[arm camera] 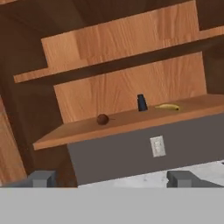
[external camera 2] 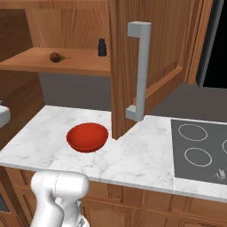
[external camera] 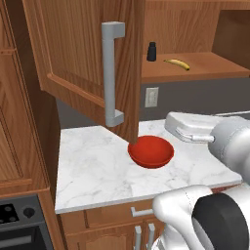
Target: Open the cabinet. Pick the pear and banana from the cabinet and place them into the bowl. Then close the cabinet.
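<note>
Marble counter, red bowl: no markings.

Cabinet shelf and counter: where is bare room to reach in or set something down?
On the cabinet shelf, bare wood lies left of the pear and between pear and small black bottle. Bottle and banana sit close together. On the marble counter, free patches flank the red bowl, up to the cooktop.

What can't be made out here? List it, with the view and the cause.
- Pear: left base view, hidden behind the open cabinet door.
- Banana: right base view, behind the other open door.
- Black bottle: too small to identify in any view.
- Gripper: hand view, fingertips cut by the bottom edge.
</note>
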Robot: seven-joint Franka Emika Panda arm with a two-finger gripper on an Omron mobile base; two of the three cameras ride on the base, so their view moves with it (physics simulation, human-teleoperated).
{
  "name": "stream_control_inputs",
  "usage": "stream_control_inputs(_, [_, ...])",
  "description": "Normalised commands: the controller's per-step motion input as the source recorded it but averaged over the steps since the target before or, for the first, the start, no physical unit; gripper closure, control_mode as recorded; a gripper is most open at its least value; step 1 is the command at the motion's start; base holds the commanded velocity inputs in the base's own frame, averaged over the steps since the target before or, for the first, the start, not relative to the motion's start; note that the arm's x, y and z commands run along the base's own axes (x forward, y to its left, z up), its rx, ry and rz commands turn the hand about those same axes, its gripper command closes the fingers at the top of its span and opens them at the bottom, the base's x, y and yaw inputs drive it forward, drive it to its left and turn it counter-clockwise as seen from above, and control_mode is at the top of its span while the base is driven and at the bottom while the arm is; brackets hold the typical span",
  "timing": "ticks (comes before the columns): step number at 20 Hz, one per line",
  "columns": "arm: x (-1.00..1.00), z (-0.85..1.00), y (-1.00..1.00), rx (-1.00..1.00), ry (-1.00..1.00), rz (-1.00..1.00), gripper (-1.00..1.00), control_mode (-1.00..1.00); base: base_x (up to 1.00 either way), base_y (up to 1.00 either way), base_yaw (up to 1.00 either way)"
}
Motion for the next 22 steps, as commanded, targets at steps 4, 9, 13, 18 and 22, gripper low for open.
stream_control_inputs(4, [0.22,0.00,0.00,0.00,0.10,0.36,-1.00,-1.00,0.00,0.00,0.00])
stream_control_inputs(9, [0.23,0.00,0.00,0.06,0.17,0.38,-1.00,-1.00,0.00,0.00,0.00])
stream_control_inputs(13, [0.36,0.00,0.00,0.10,0.18,0.35,-1.00,-1.00,0.00,0.00,0.00])
stream_control_inputs(18, [0.46,-0.10,0.09,0.09,0.13,0.32,-1.00,-1.00,0.00,0.00,0.00])
stream_control_inputs(22, [0.08,-0.09,0.15,0.01,0.09,0.10,-1.00,-1.00,0.00,0.00,0.00])
